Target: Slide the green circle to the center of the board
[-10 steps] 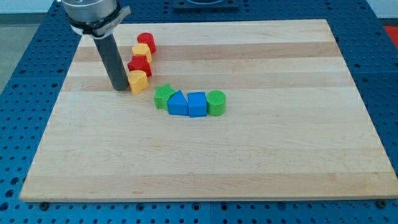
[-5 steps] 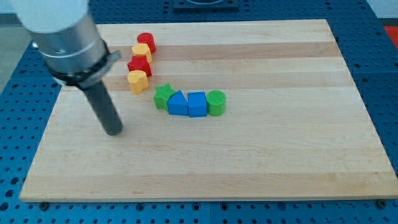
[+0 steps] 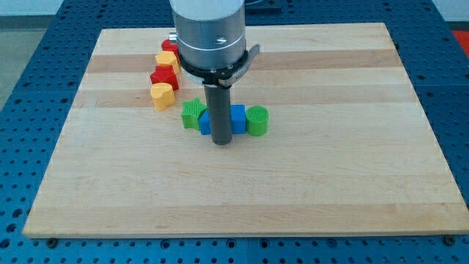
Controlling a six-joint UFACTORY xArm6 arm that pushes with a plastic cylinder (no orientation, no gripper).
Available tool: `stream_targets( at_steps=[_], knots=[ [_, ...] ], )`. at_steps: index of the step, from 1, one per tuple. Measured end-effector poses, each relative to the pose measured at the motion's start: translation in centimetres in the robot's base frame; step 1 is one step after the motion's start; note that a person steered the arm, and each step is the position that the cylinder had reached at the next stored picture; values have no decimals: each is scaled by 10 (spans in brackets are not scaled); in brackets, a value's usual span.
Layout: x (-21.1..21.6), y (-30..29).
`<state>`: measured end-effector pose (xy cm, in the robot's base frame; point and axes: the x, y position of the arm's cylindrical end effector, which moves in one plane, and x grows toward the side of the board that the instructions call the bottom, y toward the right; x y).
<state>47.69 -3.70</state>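
Note:
The green circle [image 3: 257,120] sits near the board's middle, at the right end of a short row. To its left are a blue cube [image 3: 238,119], a blue triangle [image 3: 205,122] and a green star [image 3: 193,113]. My rod stands in front of the two blue blocks and partly hides them. My tip [image 3: 221,143] rests on the board just below them, left of the green circle and apart from it.
A column of blocks lies at the upper left: a red block [image 3: 168,46] partly hidden by the arm, a yellow block [image 3: 168,61], a red block [image 3: 164,77] and a yellow block [image 3: 162,95]. The wooden board [image 3: 352,183] lies on a blue perforated table.
My rod has swept from the board's left side to the right, ending in front of the blue blocks. The blue blocks and the green circle have moved slightly to the right.

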Motion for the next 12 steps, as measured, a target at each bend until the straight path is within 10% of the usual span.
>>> stream_targets(
  at_steps=[12],
  knots=[
    [-4, 68]
  ],
)
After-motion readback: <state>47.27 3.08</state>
